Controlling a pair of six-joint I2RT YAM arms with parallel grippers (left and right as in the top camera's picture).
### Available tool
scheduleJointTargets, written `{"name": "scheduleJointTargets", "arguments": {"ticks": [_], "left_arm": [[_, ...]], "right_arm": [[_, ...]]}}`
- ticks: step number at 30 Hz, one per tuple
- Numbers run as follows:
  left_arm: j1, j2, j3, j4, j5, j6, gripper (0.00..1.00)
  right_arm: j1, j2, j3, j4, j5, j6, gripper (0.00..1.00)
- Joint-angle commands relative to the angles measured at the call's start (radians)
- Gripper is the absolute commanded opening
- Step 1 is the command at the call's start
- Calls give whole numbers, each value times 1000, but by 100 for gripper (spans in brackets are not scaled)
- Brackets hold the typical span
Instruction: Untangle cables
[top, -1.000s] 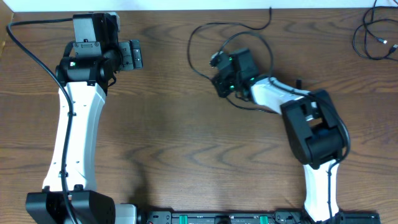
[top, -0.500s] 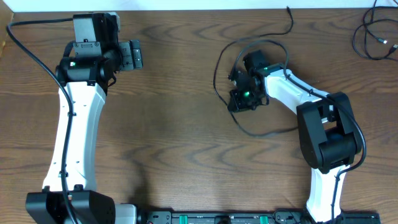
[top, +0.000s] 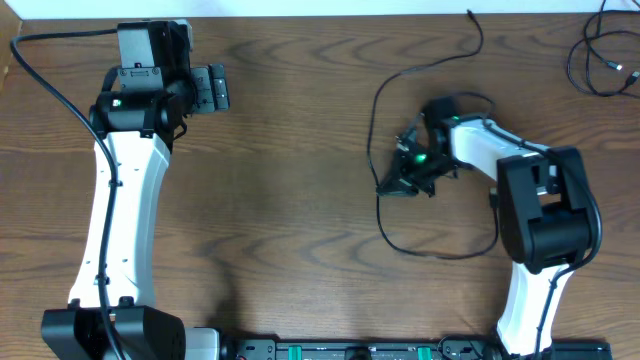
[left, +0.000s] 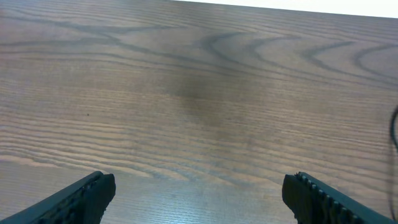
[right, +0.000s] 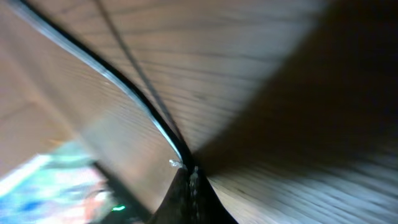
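Observation:
A thin black cable (top: 381, 120) runs from the far edge, curves down the table and loops back under my right arm. My right gripper (top: 392, 185) is shut on this cable near the middle right of the table. In the right wrist view the cable (right: 134, 102) comes out of the closed tips of the right gripper (right: 193, 177), blurred. More cables (top: 600, 62) lie bundled at the far right corner. My left gripper (top: 216, 88) stands open at the far left, away from all cables. Its fingers (left: 87, 196) frame bare wood in the left wrist view.
The wooden table (top: 280, 200) spans the whole view, with its far edge against a white strip. A sliver of black cable (left: 395, 127) shows at the right edge of the left wrist view. Both arm bases stand at the near edge.
My right gripper has swung right and toward the near side, dragging the black cable with it, so the loop has shifted right and opened out. The left arm has not moved.

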Motion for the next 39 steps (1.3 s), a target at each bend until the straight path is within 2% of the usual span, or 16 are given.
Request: {"name": "scheduleJointTargets", "arguments": {"ticks": [1, 7, 15, 22, 25, 28, 29, 32, 34, 37, 39], "left_arm": [[4, 0, 3, 0, -6, -15, 92], [4, 0, 3, 0, -6, -15, 92], [4, 0, 3, 0, -6, -15, 92], [4, 0, 3, 0, -6, -15, 92], [4, 0, 3, 0, -6, -15, 92], [4, 0, 3, 0, -6, -15, 92], [4, 0, 3, 0, -6, -15, 92], [4, 0, 3, 0, -6, -15, 92], [4, 0, 3, 0, -6, -15, 92], [4, 0, 3, 0, -6, -15, 92], [4, 0, 3, 0, -6, -15, 92]], "right_arm": [[-92, 214, -225, 21, 766, 156, 1], [-222, 214, -320, 147, 745, 224, 1], [-384, 211, -369, 273, 675, 204, 1], [-394, 93, -368, 294, 677, 43, 1], [-370, -13, -368, 333, 628, -87, 1], [-332, -132, -367, 382, 490, -282, 1], [-314, -169, -367, 401, 449, -326, 6], [-257, -253, -367, 456, 406, -390, 31], [-211, -283, -367, 496, 415, -435, 43], [-133, -288, -367, 570, 455, -475, 51], [-80, -278, -367, 625, 511, -481, 52]]}}
